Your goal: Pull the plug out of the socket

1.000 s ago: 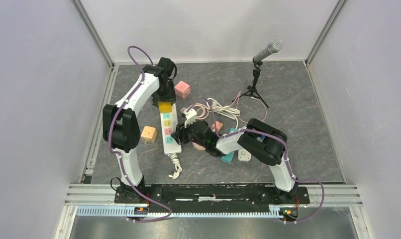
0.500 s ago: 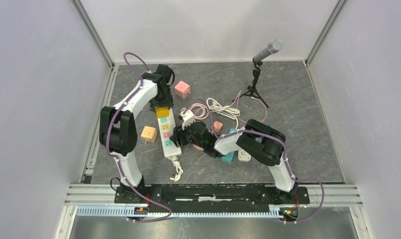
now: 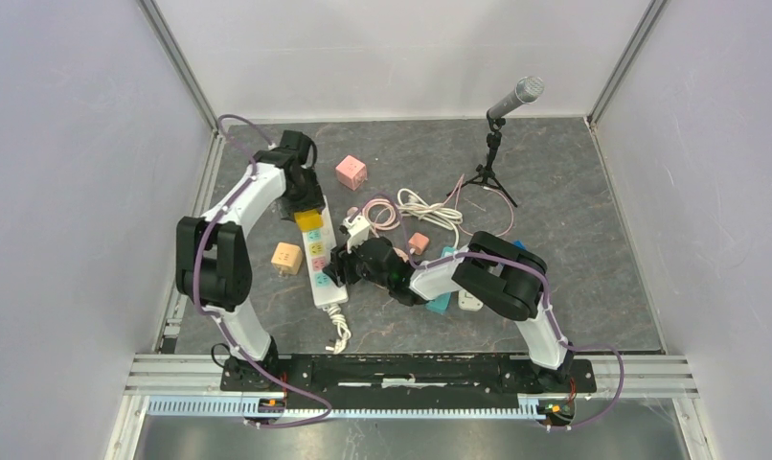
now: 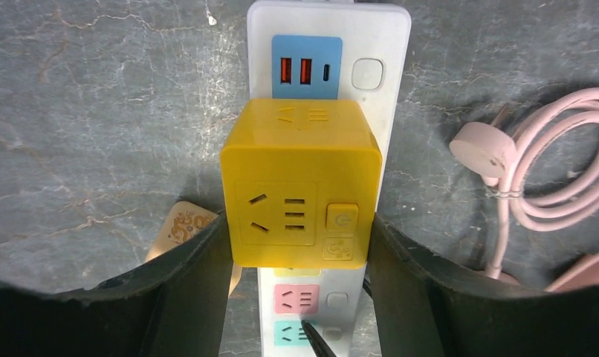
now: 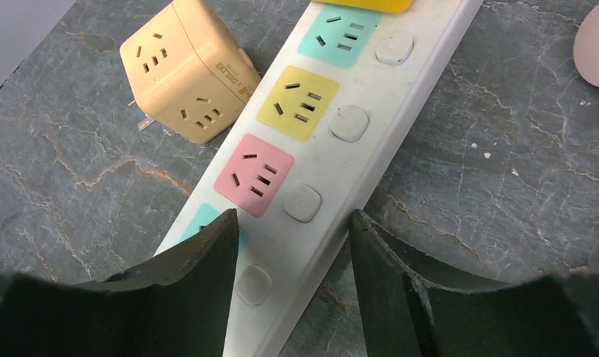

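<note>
Across the grey stone-patterned desk (image 3: pixel 574 249), the long white power strip (image 3: pixel 317 264) has pivoted over the last second. Its far end, the one carrying the plug, has swung toward your left, and the cable end has barely moved.

The yellow cube-shaped plug (image 4: pixel 299 186) rode along with it. It sits on the strip just below the blue USB panel (image 4: pixel 306 71), with no gap showing from above. I judge that the pull has so far dragged the strip rather than freed the plug.

Your left pincer (image 4: pixel 298 223) is clamped on the yellow cube, its black fingers (image 4: pixel 192 290) flat against two opposite side faces.

Your right pincer (image 5: pixel 293 219) is spread to the strip's width near the cable end, just past the pink socket (image 5: pixel 253 175), with one finger over the top face and the other by the right long edge. It appears to be gripping the strip, but it has drifted slightly left too. You probably need a firmer hold-down there before the next pull.
</note>
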Controlling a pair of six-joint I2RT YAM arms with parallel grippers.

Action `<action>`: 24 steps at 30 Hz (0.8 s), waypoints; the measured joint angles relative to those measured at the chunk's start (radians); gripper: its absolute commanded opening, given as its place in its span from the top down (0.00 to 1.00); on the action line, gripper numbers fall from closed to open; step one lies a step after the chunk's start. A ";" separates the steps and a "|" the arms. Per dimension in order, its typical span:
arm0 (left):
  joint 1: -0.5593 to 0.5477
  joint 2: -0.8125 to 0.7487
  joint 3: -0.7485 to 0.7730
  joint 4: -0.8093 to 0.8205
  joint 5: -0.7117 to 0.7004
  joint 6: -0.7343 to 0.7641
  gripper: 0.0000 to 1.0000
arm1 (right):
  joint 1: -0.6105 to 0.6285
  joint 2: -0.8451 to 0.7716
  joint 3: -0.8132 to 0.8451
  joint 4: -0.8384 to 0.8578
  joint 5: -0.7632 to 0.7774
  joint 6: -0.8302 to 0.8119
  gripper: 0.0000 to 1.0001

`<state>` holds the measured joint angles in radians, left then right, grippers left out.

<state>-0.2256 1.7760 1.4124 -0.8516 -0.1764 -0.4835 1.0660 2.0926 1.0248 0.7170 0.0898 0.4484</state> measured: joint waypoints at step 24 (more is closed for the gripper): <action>0.046 -0.050 0.069 -0.049 0.076 0.002 0.61 | 0.008 0.023 0.080 -0.085 0.059 0.008 0.47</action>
<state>-0.1795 1.7264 1.4811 -0.9009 -0.1009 -0.4812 1.0737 2.1159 1.1053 0.6323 0.1486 0.4564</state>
